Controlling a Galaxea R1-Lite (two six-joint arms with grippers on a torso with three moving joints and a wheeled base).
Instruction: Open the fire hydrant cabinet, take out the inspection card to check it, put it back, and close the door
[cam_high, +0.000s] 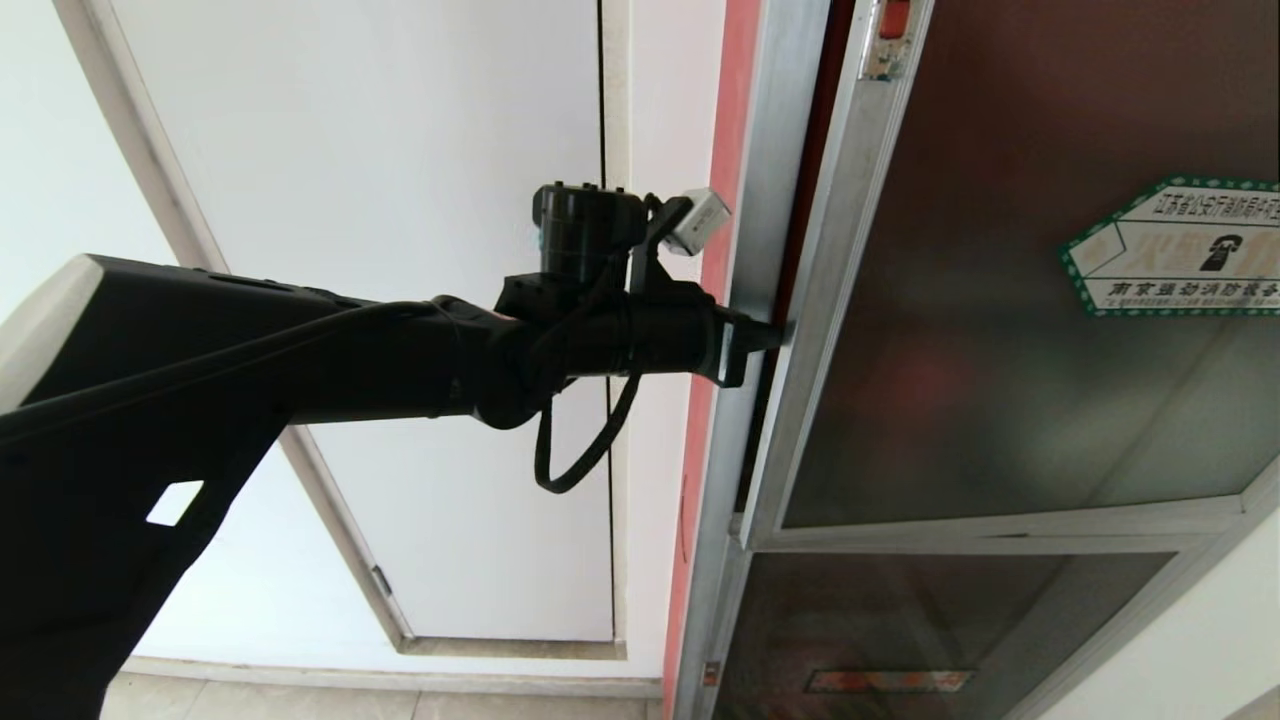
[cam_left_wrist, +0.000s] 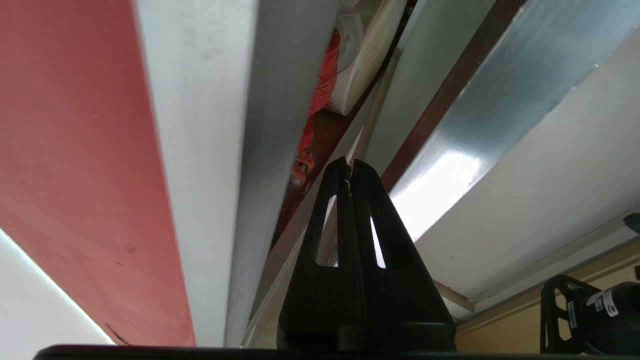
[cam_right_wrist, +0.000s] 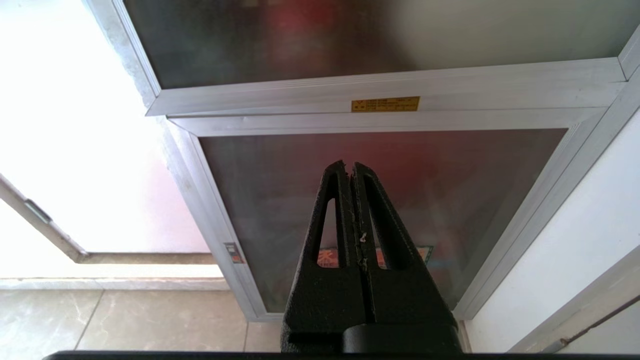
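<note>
Head view is showing me the left gripper (cam_high: 778, 334) reaching level to the hinge-free edge of the door (cam_high: 1000, 300), its tips sitting at the narrow gap between the door's frame and the fire hydrant cabinet (cam_high: 745, 200). I am reading its fingers (cam_left_wrist: 372, 200) as pressed together, gripping nothing. The door is standing slightly ajar; a white hose (cam_left_wrist: 362, 65) is showing through the gap. The right gripper (cam_right_wrist: 351, 170), fingers together and empty, is pointing at the lower glass panel (cam_right_wrist: 280, 180). The inspection card is hidden from me.

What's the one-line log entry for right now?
left gripper: shut, tips at gap between door edge and cabinet frame | door: slightly ajar | card: not visible | right gripper: shut, parked facing lower panel
</note>
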